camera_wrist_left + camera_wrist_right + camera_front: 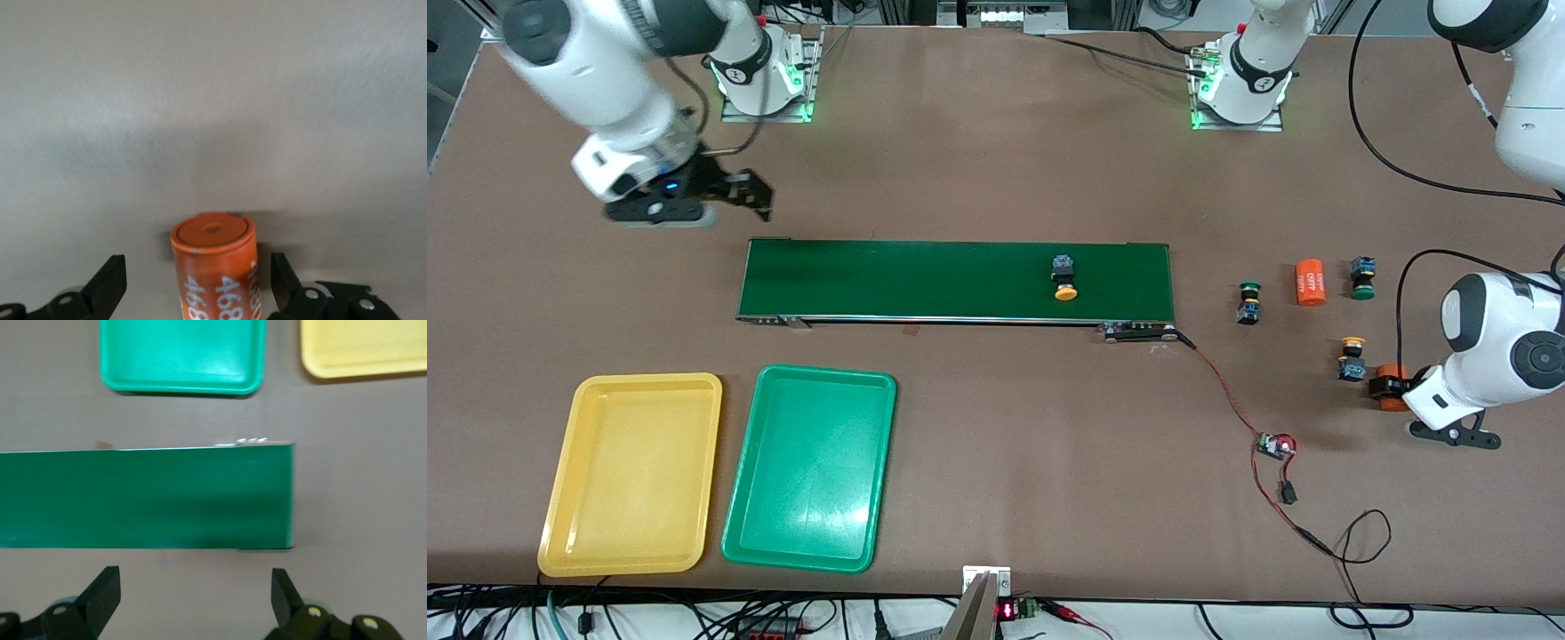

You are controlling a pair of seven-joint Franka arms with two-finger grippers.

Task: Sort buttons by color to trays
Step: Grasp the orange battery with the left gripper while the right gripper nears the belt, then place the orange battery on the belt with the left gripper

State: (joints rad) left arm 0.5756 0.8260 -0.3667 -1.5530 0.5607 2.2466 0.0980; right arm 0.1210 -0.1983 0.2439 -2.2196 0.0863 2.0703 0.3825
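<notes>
- The left gripper (1392,388) sits low at the left arm's end of the bench (996,427), its jaws spread on either side of an orange "4680" cylinder (215,267) lying on the bench; the left wrist view shows a gap on both sides, so nothing is pinched yet.
- That cylinder is not a button. If the jaws close here, the arm would carry the wrong thing toward the conveyor belt (956,280) or the trays.
- The nearest real target, a yellow-capped button (1352,357), stands just beside that cylinder, toward the right arm's end. A sweep or closing motion could knock it over or push it away.
- 2 green-capped buttons lie farther from the front camera: one (1249,302) near the belt's end, the other (1361,277) just beside a second orange cylinder (1311,282), which lies between them.
- A second yellow-capped button (1064,278) rests on its side on the belt. Its round cap looks likely to roll if bumped or if the belt jerks.
- The right gripper (749,189) is moving over bare bench by the belt's end nearest the right arm, jaws spread and empty. If it stays off the belt line, an arriving button could run off the end.
- The yellow tray (560,498) and green tray (740,498) lie side by side, nearly touching, and both are empty, so all 4 buttons remain unsorted. With the trays so close, a sloppy drop could land in the wrong colour.
</notes>
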